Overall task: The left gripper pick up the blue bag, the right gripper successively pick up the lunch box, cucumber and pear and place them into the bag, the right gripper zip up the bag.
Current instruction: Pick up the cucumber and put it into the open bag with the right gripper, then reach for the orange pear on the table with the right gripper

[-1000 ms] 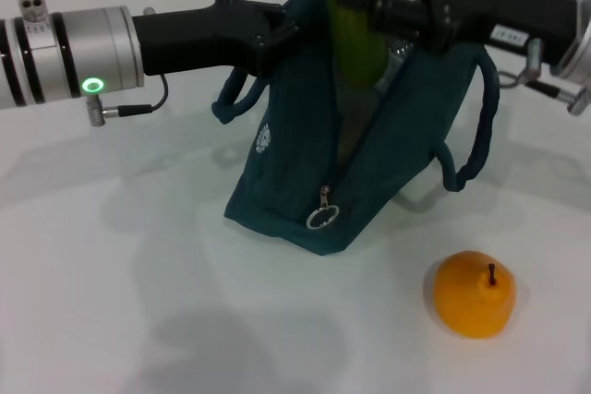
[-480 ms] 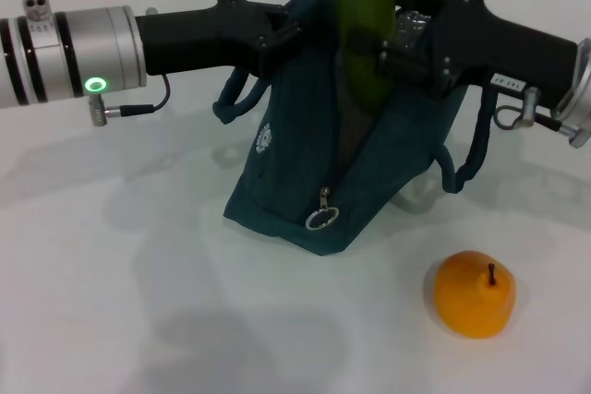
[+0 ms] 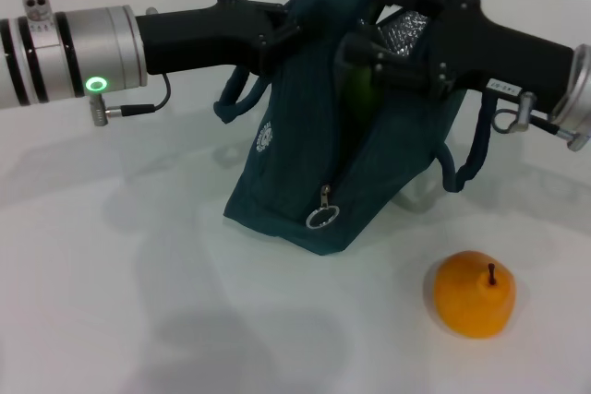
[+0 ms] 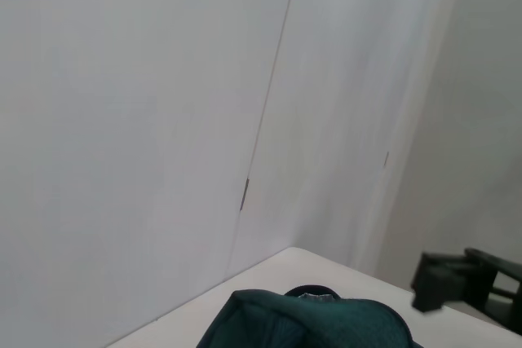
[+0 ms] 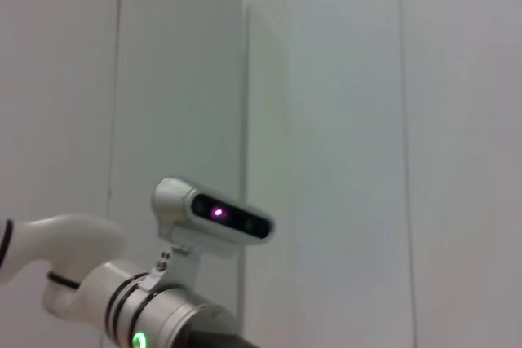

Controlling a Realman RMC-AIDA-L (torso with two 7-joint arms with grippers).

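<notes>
a white wrist camera (image 5: 214, 222) above a silver wrist (image 5: 151, 322), against pale wall panels (image 5: 367, 144).

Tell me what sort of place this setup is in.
Probably a lab or test room, not a home kitchen. The table is a bare white surface holding only the blue bag and the pear, and the wrist views show plain pale wall panels with nothing domestic around.
</notes>
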